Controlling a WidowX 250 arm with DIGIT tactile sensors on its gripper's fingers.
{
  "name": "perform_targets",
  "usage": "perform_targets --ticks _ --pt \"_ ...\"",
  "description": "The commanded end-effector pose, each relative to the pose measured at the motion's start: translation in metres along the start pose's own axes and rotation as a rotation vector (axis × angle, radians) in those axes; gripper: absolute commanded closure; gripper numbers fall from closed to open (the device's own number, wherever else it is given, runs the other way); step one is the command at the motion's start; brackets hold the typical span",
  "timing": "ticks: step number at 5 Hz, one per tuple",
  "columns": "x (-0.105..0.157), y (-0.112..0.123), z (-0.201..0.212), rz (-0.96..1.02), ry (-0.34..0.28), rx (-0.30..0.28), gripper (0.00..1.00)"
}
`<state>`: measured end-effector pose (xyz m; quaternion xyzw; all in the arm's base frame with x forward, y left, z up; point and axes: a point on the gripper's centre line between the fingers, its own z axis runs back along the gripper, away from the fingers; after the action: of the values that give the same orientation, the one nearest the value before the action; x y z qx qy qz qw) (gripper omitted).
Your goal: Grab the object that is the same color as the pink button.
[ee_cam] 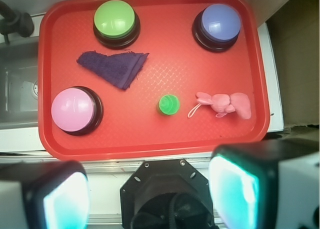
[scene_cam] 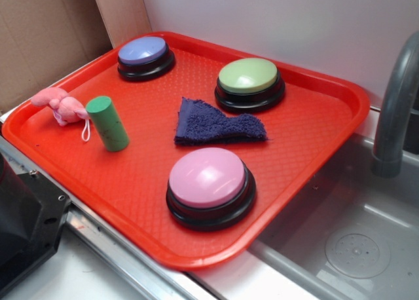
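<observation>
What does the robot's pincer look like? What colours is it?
In the wrist view, the pincer has two chunky, blocky fingers at the bottom of the picture. They are pale grey-white outside, with glowing teal-green inner pads. Between them sits a black, many-sided plate with small screws, and dark cables curl beneath it. The fingers look blurry because they are so near the camera. No markings show.

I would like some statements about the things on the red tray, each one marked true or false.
1. The pink plush toy lies beside the green cylinder. True.
2. The green cylinder lies on its side. False: it stands upright.
3. The dark blue cloth covers the pink button. False: it lies apart from it, on the tray.
4. The fingers hold the toy. False: they are open and empty, away from the tray.
5. Three buttons sit on the tray. True.
</observation>
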<state>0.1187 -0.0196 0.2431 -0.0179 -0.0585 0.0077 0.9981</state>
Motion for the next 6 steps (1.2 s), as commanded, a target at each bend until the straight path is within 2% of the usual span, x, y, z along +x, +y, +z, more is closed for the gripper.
perform_targets --ticks 1,2,3,4,5,6 --pt "0.000 0.000 0.000 0.000 0.000 0.000 0.00" --pt "0.016 0.050 -0.010 -0.250 -0.052 -0.025 0.00" --pt "0.024 0.093 -0.016 -0.447 -0.084 0.055 0.00" --pt "0.031 0.126 -0.027 -0.632 -0.072 0.114 0.00" --pt "0.028 0.140 -0.047 -0.809 -0.011 0.146 0.00" --pt "0.030 0.141 -0.072 -0.928 0.047 0.234 0.00"
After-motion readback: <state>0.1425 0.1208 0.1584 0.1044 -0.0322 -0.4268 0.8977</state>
